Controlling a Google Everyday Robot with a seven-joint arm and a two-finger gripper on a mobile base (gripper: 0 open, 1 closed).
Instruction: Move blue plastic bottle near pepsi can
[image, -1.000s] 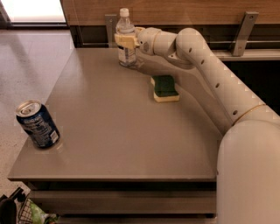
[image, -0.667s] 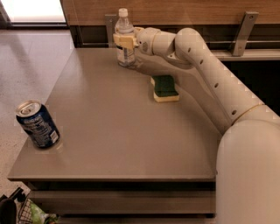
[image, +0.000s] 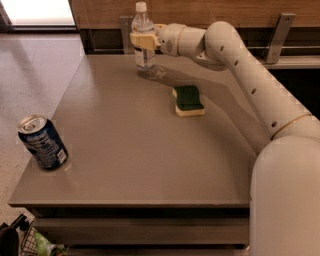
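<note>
The blue plastic bottle is clear with a white cap and stands upright at the far edge of the grey table. My gripper reaches in from the right and is shut on the bottle's middle, its pale fingers wrapped around it. The bottle's base looks slightly above the table top. The pepsi can, dark blue with a silver top, stands at the table's near left corner, far from the bottle.
A green and yellow sponge lies on the table right of centre, below my arm. A wooden wall and metal brackets run behind the table. The floor lies to the left.
The bottle and my gripper have shifted slightly upward at the far edge. The can and sponge have not moved.
</note>
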